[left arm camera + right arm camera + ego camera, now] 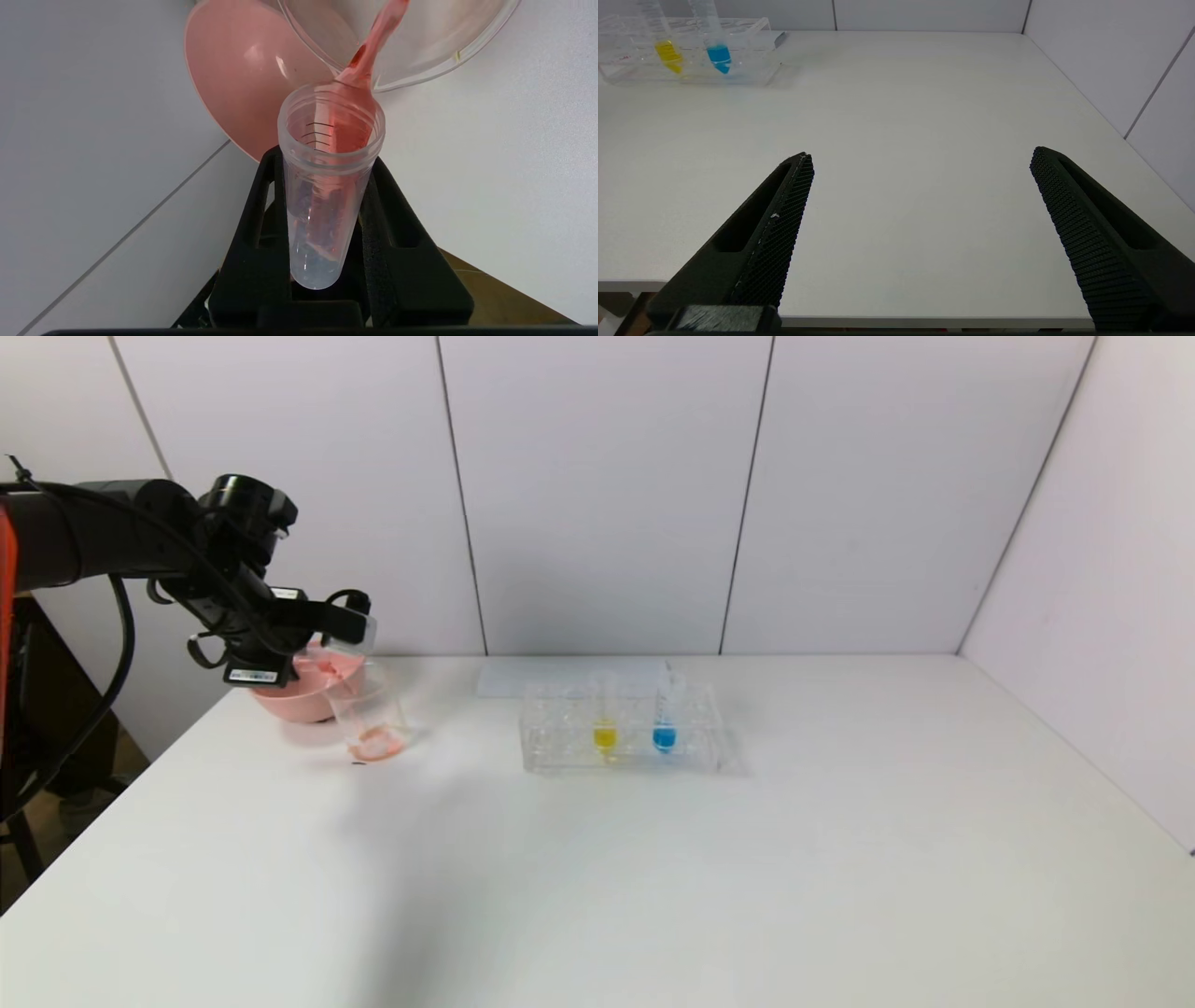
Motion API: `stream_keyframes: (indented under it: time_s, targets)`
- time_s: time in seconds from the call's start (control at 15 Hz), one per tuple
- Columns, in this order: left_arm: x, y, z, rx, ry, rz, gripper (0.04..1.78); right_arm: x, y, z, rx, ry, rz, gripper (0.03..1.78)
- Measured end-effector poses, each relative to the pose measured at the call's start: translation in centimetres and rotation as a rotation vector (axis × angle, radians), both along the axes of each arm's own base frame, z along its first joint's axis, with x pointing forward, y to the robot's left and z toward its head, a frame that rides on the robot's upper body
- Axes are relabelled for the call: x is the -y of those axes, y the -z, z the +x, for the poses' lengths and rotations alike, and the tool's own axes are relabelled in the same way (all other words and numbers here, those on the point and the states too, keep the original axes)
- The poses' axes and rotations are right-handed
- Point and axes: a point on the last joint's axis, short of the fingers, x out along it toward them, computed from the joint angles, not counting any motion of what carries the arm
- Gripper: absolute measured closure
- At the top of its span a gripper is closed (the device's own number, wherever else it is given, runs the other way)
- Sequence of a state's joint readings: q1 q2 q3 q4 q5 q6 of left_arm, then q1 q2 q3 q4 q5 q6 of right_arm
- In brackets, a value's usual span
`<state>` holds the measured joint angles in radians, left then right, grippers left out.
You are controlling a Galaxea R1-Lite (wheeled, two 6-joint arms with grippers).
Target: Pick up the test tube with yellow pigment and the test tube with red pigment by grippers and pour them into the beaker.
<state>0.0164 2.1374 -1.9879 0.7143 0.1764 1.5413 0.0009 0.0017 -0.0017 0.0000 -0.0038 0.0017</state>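
My left gripper [347, 623] is shut on the test tube with red pigment [322, 205] and holds it tilted, mouth down, over the clear beaker [362, 709] at the table's far left. In the left wrist view my left gripper [325, 158] grips the tube's sides, and a red stream runs from the tube's mouth into the beaker [476, 51]. Red liquid lies in the beaker's bottom. The test tube with yellow pigment [605, 728] stands upright in the clear rack [560, 758]; it also shows in the right wrist view [668, 52]. My right gripper [920, 158] is open and empty, low over the table's near right.
A pink bowl [289, 702] stands just behind the beaker, close to the left arm; it also shows in the left wrist view [238, 84]. A tube with blue liquid [665, 728] stands beside the yellow one. A thin clear sheet [560, 674] lies behind the rack. The walls close the back and right.
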Motion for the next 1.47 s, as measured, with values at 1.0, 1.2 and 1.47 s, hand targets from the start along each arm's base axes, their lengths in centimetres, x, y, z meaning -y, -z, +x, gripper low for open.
stream_keyframes:
  time_s: [1.0,1.2,1.47]
  targets:
    - [1.3,0.1,0.2,-0.009,0.008,0.119,1.37,0.0,0.0,0.0,0.000,0.000,0.000,0.11]
    - [1.7,0.1,0.2,-0.009,-0.001,0.144,1.37,0.0,0.0,0.0,0.000,0.000,0.000,0.11]
    - [1.9,0.1,0.1,-0.009,0.001,0.146,1.37,0.0,0.0,0.0,0.000,0.000,0.000,0.11]
